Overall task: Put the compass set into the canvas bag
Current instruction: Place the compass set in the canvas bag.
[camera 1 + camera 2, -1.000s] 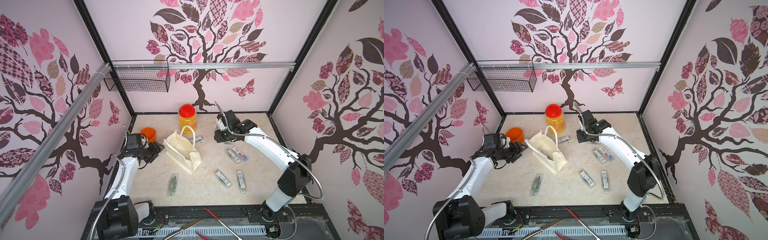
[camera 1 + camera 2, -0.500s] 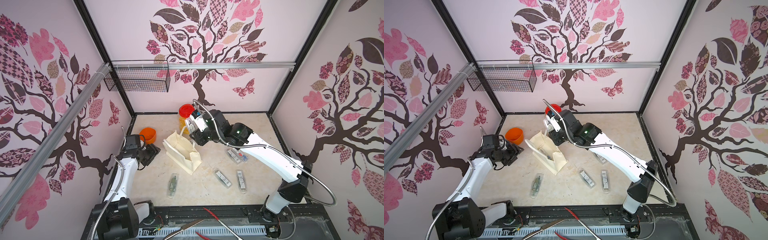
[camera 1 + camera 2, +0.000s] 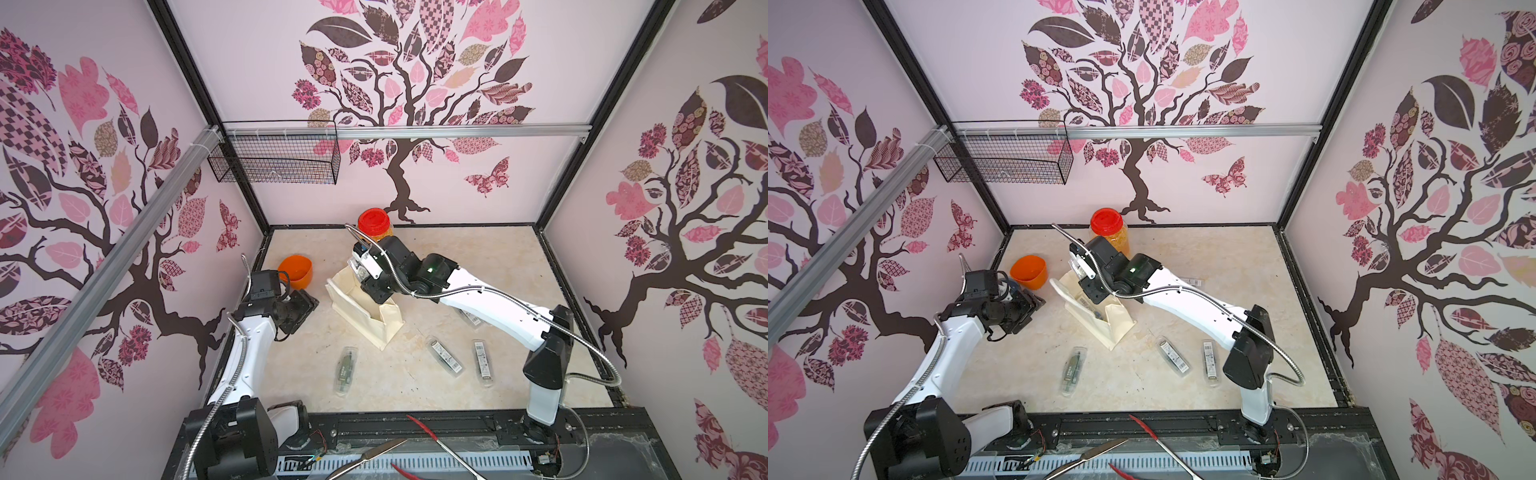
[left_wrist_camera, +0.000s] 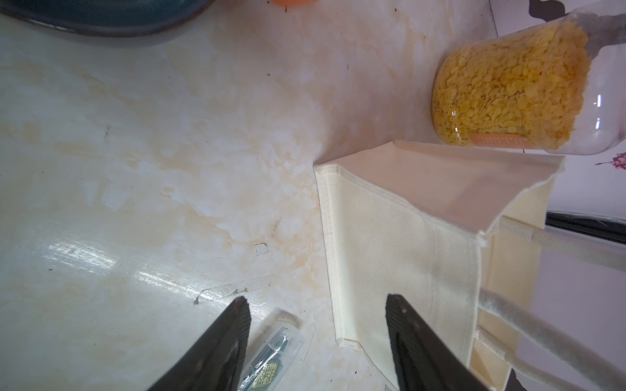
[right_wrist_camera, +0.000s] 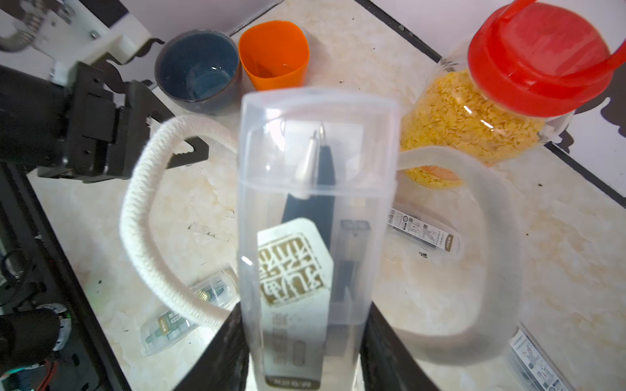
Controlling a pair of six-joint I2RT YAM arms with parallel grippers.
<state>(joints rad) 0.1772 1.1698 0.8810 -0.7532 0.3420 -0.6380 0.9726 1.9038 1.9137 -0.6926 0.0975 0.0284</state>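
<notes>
Now swinging in from the right, pinching the compass set (image 5: 315, 203) in the right claw (image 5: 303, 338), hovering just above the bag (image 3: 368, 322); leaving the left claw (image 4: 315, 298) spread nearby; readying the drop.

Illegible characters on compass set (image 5: 316, 162) label (image 5: 291, 267)

Walls (image 3: 249, 62) pale pink, tree decals (image 3: 400, 183) throughout; marbled cream floor (image 3: 478, 257) (scuffed, stained); wire basket (image 3: 274, 163) hung on aluminium rail (image 3: 457, 132).
</notes>
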